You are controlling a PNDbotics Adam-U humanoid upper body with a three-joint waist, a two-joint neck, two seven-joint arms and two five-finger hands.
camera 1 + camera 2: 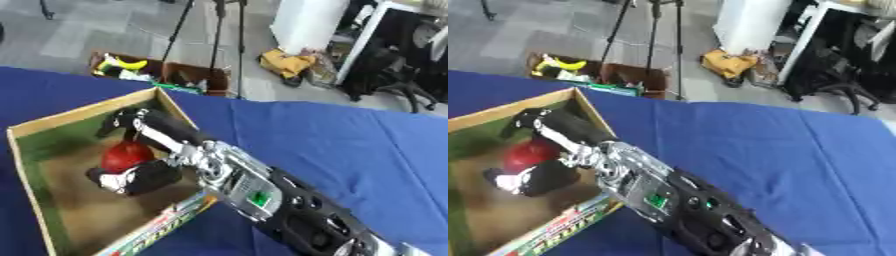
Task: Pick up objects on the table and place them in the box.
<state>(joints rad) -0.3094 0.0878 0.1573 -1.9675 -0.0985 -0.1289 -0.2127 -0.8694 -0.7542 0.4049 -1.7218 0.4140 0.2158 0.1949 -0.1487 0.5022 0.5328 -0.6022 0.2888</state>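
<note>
A shallow cardboard box (pixel 83 112) lies on the blue-covered table (pixel 341 135) at the left. My right arm comes in from the lower right and its hand (pixel 175 140) is inside the box. A red round object (pixel 125 156) sits between the black fingers (pixel 149 122) curled over its top and the thumb (pixel 144 179) below it, close to the box floor. I cannot tell whether the red object rests on the floor or hangs just above it. My left hand shows in neither view.
The box's near wall carries a colourful printed flap (pixel 162 227). Beyond the table's far edge, on the floor, stand an open carton of items (pixel 157 72), tripod legs (pixel 210 35), a yellow bundle (pixel 284 62) and an office chair (pixel 394 75).
</note>
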